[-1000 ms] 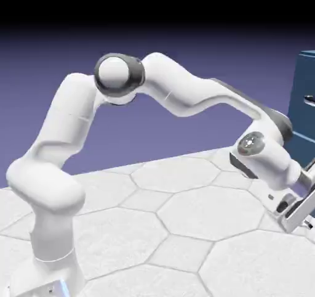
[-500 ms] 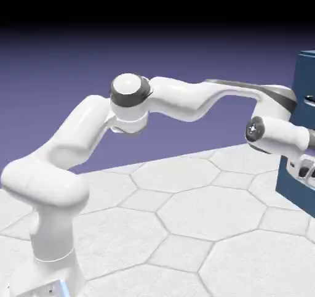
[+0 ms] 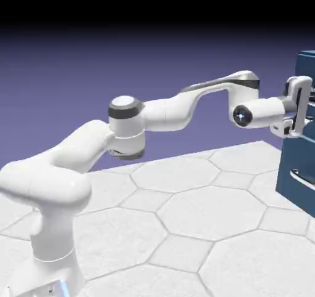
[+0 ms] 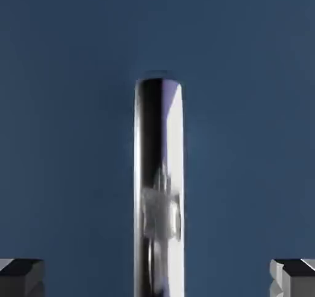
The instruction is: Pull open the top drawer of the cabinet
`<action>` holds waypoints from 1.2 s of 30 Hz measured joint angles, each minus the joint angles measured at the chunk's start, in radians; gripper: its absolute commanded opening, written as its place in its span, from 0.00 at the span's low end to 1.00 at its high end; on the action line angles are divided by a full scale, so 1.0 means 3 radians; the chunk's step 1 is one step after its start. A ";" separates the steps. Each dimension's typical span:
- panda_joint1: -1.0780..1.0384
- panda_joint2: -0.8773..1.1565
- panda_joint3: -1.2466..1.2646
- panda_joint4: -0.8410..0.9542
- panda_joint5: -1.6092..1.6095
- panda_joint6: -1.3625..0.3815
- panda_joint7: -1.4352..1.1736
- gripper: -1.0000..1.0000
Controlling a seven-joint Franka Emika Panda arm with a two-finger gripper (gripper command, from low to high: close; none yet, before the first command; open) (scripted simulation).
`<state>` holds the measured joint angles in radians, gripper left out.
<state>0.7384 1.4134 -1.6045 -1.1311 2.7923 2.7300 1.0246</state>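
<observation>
The top drawer sits at the upper end of the cabinet, at the exterior view's right edge, and its front looks flush with the cabinet face, so I judge it not yet pulled. A second ago my arm hung low beside the cabinet, down near the tiled floor; half a second ago my wrist was level with the cabinet's middle. Now I have come up, and my gripper is level with the top drawer, right against its front.

In the hand view the drawer's silver handle runs up the middle of the picture over the blue panel, and my two fingertips show at the bottom corners, one on each side of the handle and well apart from it. So my gripper is spread wide, holding nothing, with the handle between the fingers.

That rise means the approach is nearly done. I judge what remains is to clamp onto the handle, then draw straight back from the cabinet. If I close too shallow, the fingers could slip off the smooth bar.
</observation>
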 measured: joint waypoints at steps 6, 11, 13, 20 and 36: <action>-0.0435 0.0121 -0.0044 0.0725 -0.0152 0.0271 0.0347 0.50; -0.0615 0.0170 -0.0062 0.1024 -0.0215 0.0383 0.0490 0.00; -0.0474 0.0161 -0.0077 0.0783 -0.0137 0.0286 0.0395 0.00; 0.0020 0.0138 -0.0134 -0.0062 0.0066 -0.0059 0.0128 0.00; 0.1197 0.0095 -0.0305 -0.1995 0.0231 -0.0812 -0.0242 0.00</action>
<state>1.0976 1.4419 -1.6960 -1.7295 2.8617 2.4865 0.9519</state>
